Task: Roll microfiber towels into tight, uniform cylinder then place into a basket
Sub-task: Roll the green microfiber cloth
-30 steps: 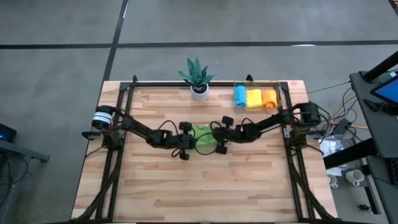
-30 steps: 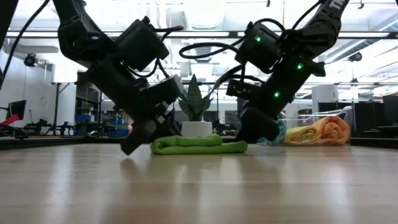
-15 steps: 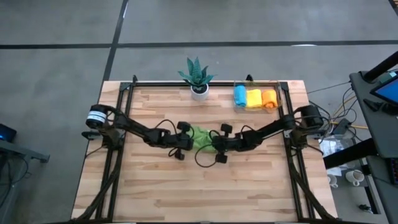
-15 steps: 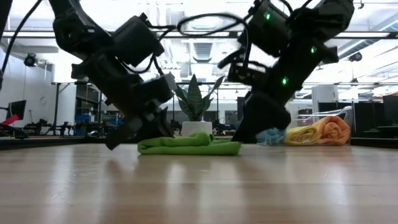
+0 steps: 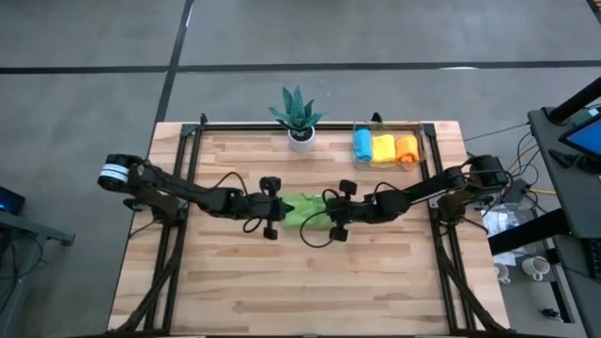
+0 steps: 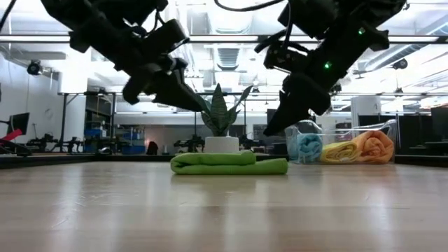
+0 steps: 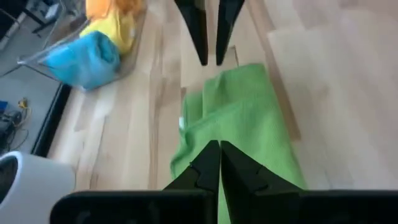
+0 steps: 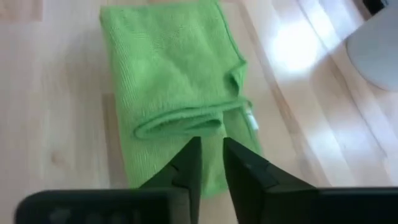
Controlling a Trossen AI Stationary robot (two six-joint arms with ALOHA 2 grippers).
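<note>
The green towel (image 5: 302, 208) lies folded into a flat, loose band on the table (image 5: 376, 282), directly between the two grippers, and neither one has hold of it. The left gripper (image 5: 278, 208) hangs just off the towel's left end with its two fingers pressed together and nothing between them; its wrist view looks down its closed fingertips (image 7: 214, 163) onto the cloth just ahead and below. The right gripper (image 5: 329, 211) faces it from the towel's opposite end, its fingers (image 8: 186, 163) parted by only a narrow slit, also empty, with the folded edge of the cloth lying just in front of its tips. In the low view both grippers sit clear above the cloth, tilted down toward it from either side, so the towel rests on the wood by itself. This mirrored stance probably suits working a soft cloth from both ends at once, keeping a roll even along its length. The towel is still a flattened fold, not a tight cylinder, so the rolling looks unfinished. Beyond the right gripper, toward the far edge of the table, the basket (image 5: 424, 131) already holds a blue roll (image 5: 362, 145), a yellow roll (image 5: 383, 147) and an orange roll (image 5: 406, 148) side by side, which leaves little spare room. A potted plant (image 5: 300, 115) stands at the far edge, beyond the towel from both grippers, out of the way.
</note>
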